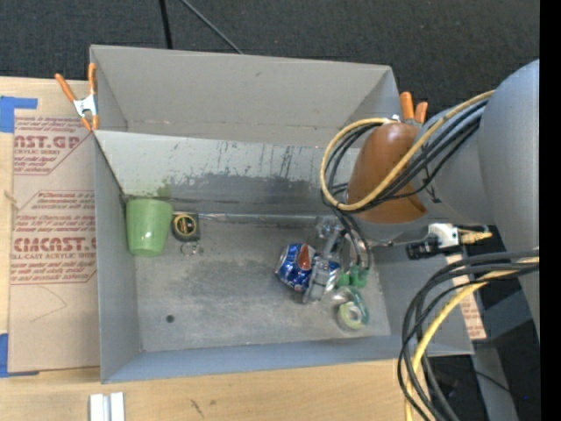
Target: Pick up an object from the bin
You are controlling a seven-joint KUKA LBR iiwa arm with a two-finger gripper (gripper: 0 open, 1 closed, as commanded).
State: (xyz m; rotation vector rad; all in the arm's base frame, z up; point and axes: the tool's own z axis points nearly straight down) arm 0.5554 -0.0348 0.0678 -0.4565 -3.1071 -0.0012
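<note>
Green cup (147, 226) sits at the far left of the bin (237, 160) floor, by the foot of the back wall. Just right of the cup is a small round black-and-yellow thing (184, 226), almost touching it. Well right of the cup and lower in my view lies a crumpled blue packet (296, 268) with an orange patch. My gripper (337, 254) is down just beside that packet, on the side away from the cup, under the arm's orange cover (386, 174). I can't tell if it's released or clenched. Farther from the cup still are a small green piece (355, 279) and a pale ring (351, 314) below it.
</note>
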